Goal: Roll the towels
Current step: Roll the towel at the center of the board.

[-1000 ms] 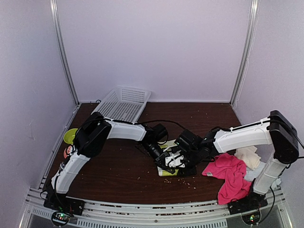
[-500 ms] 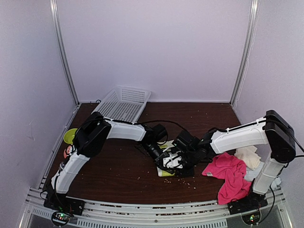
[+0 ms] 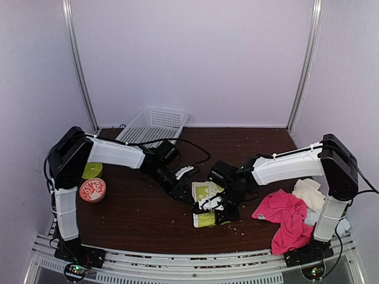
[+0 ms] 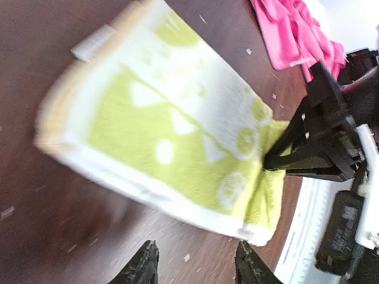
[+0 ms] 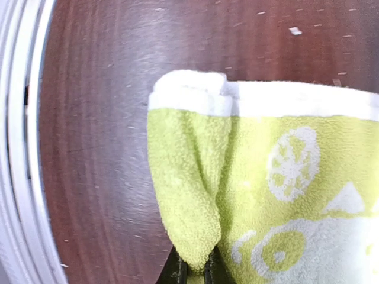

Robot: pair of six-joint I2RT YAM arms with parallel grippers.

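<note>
1. Dark brown table (image 3: 148,219) fills the lower half of the top view, with crumbs scattered all over it
2. The left arm (image 3: 112,152) reaches in from the left edge toward the middle, and the right arm (image 3: 284,167) comes in from the right edge toward the same spot
3. White mesh basket (image 3: 153,127) sits tilted against the back wall, a bit left of centre
4. Hot-pink towel (image 3: 287,216) is crumpled at lower right by the right arm's base, and the cream towel (image 3: 309,194) is touching its upper right side
5. Lime-yellow towel (image 3: 207,201) with the white pattern lies folded pretty much dead centre of the table, between the two grippers
6. Right gripper (image 5: 194,269) has its jaws pinched tight on a bunched-up fold at the lime-yellow towel's edge, at the bottom of the right wrist view
7. Left gripper (image 4: 195,266) has its jaws apart with nothing between them, tips poking in at the bottom of the left wrist view, just off the towel's white border
8. Red and white round tub (image 3: 92,190) sits at the left beside the left arm, with a small green dish (image 3: 92,170) just above it in the frame
</note>
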